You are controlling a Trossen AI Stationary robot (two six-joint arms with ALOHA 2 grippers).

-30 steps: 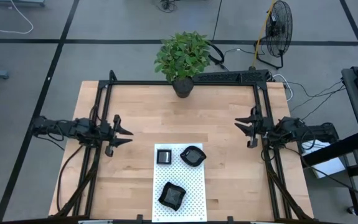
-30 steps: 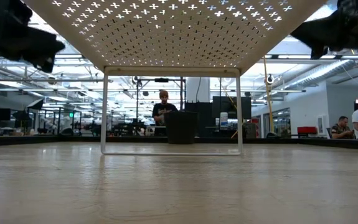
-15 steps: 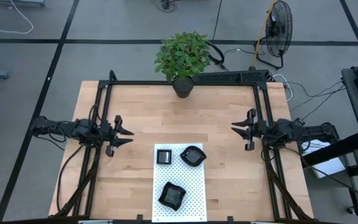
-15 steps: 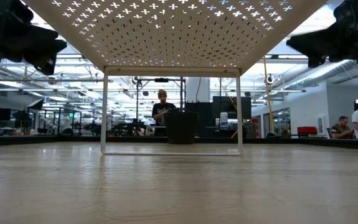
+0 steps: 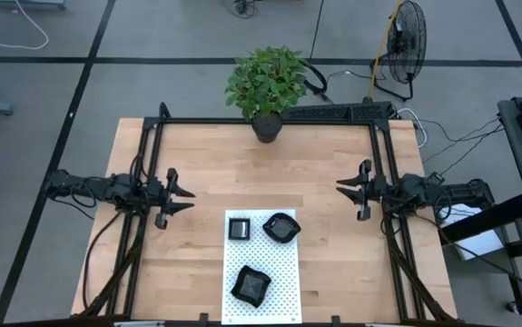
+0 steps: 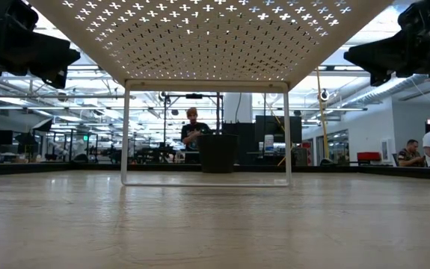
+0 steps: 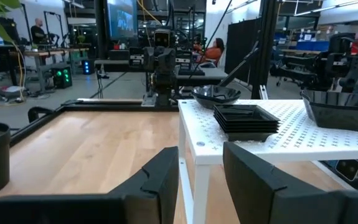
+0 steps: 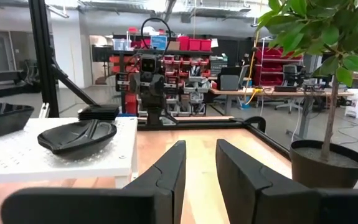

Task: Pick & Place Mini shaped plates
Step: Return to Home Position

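- The pile of square plates [image 5: 240, 228] sits on the white dotted shelf [image 5: 281, 272], at its far left corner. The left wrist view shows several plates stacked flush in it.
- The round plate [image 5: 280, 227] sits just beside that pile, at the shelf's far right corner, apart from it.
- The wavy-edged plate [image 5: 251, 284] sits nearer the shelf's front edge, well apart from the other 2.
- How many dishes make up the round and wavy-edged ones cannot be told.
- The shelf stands on thin white legs at the front middle of the wooden table [image 5: 206, 154]. From the low view its underside [image 6: 207, 37] spans the top of the picture.
- The left gripper [image 5: 188, 198] hangs above the table's left side, pointing inward, level with the far end of the shelf and well apart from it. Its fingers [image 7: 160, 180] are spread with a clear gap and hold nothing.
- The right gripper [image 5: 342, 189] hangs above the right side, facing the left one. Its fingers [image 8: 166, 174] are parted by a narrower gap and hold nothing.
- A potted plant [image 5: 265, 86] stands at the middle of the table's far edge.
- A fan [image 5: 408, 41] stands on the floor beyond the far right corner.
- A person [image 6: 192, 131] stands in the room behind the table.
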